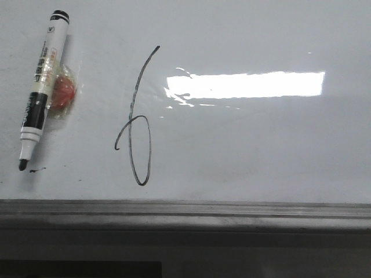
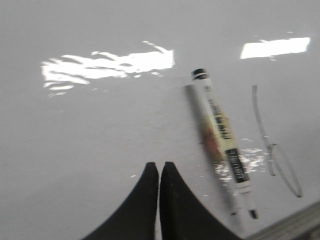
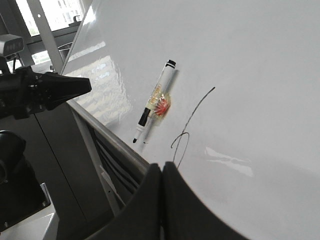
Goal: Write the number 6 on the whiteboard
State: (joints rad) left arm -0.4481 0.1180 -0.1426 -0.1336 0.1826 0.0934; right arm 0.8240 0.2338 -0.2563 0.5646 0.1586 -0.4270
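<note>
A thin black number 6 (image 1: pixel 137 124) with a tall slanted stem and a narrow loop is drawn on the glossy whiteboard (image 1: pixel 255 150). A white-and-black marker (image 1: pixel 42 87) lies uncapped on the board left of it, tip toward the frame, with a red blob taped to its barrel (image 1: pixel 62 91). My left gripper (image 2: pixel 159 166) is shut and empty, above bare board beside the marker (image 2: pixel 222 140). My right gripper (image 3: pixel 161 166) is shut and empty, over the board's near edge just below the 6 (image 3: pixel 186 131).
The grey metal frame (image 1: pixel 185 211) runs along the board's near edge. A tiny black smudge (image 1: pixel 36 170) sits by the marker tip. A bright rectangular light reflection (image 1: pixel 246 85) lies right of the 6. The left arm (image 3: pixel 45 90) shows beyond the board's edge.
</note>
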